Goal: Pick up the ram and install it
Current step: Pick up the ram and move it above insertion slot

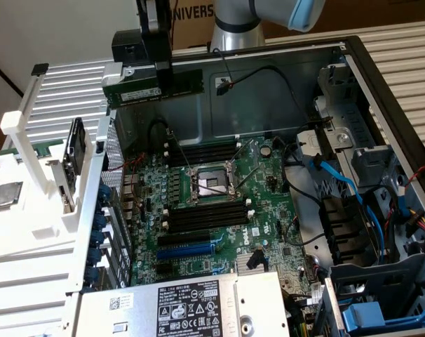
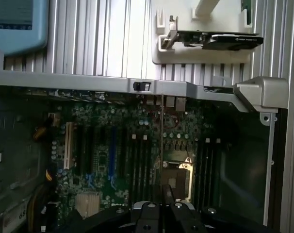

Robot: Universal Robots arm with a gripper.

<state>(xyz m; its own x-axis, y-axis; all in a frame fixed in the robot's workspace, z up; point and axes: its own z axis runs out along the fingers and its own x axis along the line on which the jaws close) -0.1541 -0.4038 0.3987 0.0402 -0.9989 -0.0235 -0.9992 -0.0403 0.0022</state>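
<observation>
Up over the case (image 1: 254,112) rim, exterior view's left, gripper (image 1: 162,69) is clamped on the ram (image 1: 184,81), held level. I'd carry it slow and keep it parallel to the black slots (image 1: 202,151).

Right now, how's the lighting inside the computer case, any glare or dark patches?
Exterior view: the motherboard is evenly lit, and the ram in the gripper stands out against the shadowed back wall. Wrist view: the case is dim inside, while the ribbed metal surface outside looks much brighter.
</observation>
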